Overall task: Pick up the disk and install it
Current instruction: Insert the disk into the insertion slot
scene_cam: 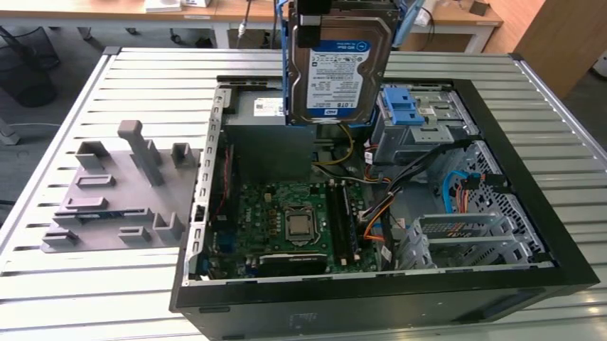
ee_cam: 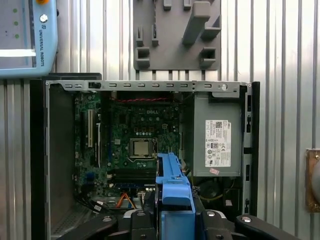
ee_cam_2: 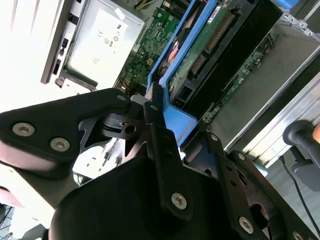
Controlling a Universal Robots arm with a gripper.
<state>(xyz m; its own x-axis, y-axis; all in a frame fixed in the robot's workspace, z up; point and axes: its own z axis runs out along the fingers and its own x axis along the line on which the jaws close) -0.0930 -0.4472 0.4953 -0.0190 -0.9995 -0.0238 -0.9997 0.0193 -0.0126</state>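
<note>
Grips flat rectangular silver-grey metal disk [scene_cam: 340, 71] by its blue plastic rails, black gripper [ee_cam_2: 160, 117] clamped tight. Hangs upright over open black computer case [scene_cam: 379, 298], at 12 o'clock from green motherboard [scene_cam: 284, 213] in the exterior view.

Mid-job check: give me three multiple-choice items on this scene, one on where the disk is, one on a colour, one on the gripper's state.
1. Where is the disk relative to the case?
A lying flat inside it
B held upright above it
C lying flat beside it

2. What colour are the disk's rails?
A blue
B red
C yellow

3. The gripper is:
A open
B shut on the disk
C shut on nothing

Answers:
1 B, the exterior view shows it hanging upright over the open case.
2 A, both wrist views show blue rails.
3 B, the second wrist view shows it clamped on a rail.
</note>
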